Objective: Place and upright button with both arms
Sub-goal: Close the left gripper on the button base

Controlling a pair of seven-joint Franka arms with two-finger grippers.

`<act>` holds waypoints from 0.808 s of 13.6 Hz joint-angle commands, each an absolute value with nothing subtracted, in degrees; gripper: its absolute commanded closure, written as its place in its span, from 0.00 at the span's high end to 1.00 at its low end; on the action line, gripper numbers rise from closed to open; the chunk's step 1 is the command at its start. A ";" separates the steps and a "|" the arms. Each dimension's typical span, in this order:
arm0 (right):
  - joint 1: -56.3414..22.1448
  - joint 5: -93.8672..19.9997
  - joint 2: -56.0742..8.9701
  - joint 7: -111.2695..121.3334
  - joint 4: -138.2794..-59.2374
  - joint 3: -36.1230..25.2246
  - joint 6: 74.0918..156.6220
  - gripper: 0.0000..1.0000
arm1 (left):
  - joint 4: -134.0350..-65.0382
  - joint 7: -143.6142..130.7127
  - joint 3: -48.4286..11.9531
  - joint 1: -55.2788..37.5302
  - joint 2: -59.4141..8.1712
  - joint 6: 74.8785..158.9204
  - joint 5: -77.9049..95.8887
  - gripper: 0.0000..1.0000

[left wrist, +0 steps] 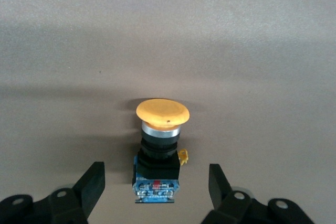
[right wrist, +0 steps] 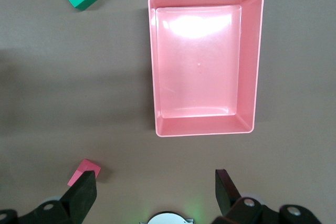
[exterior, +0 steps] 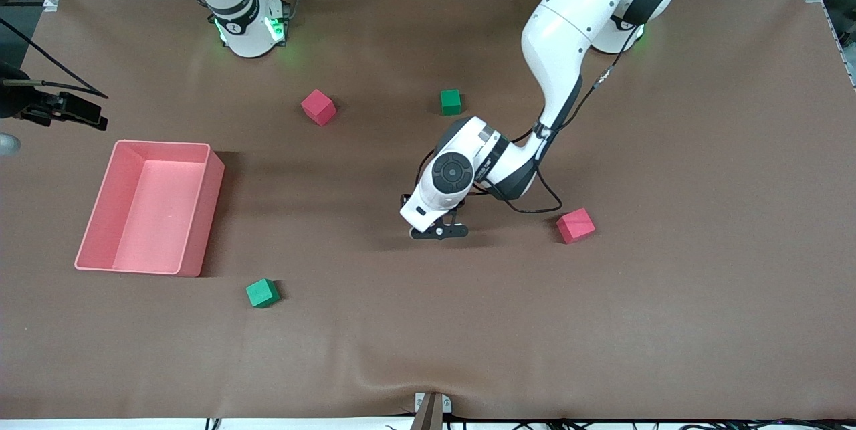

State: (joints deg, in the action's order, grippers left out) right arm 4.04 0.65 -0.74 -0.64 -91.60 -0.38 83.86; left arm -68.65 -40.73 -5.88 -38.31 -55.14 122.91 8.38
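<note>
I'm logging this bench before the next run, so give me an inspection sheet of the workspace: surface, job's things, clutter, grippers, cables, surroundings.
Surface: brown mat over the table, slight ripple at the edge nearest the front camera.
Job's things: button with orange cap, lying on the mat between the left gripper's fingers, not clamped.
Clutter: pink bin, nothing seen inside; two red cubes; two green cubes.
Grippers: left gripper open, low over mid-table; right gripper open, high over the mat beside the pink bin.
Cables: black cable looping from the left arm's wrist.
Surroundings: aluminium frame and wiring past the bases.
</note>
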 commanded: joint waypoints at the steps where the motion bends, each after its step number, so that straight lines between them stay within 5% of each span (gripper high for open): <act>1: 4.57 1.67 -0.35 -1.41 -92.37 0.35 84.20 1.00 | -67.41 -39.99 -5.45 -38.67 -55.63 121.73 7.82 0.88; 11: 4.39 1.67 -0.44 -1.41 -92.55 0.35 84.38 1.00 | -68.12 -39.81 -5.71 -38.76 -56.07 121.38 8.09 0.75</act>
State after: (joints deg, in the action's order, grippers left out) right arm 4.04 0.65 -0.74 -0.64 -92.13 -0.32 84.01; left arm -69.00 -40.26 -5.90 -38.36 -55.71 122.38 8.38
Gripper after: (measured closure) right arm 0.000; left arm 0.233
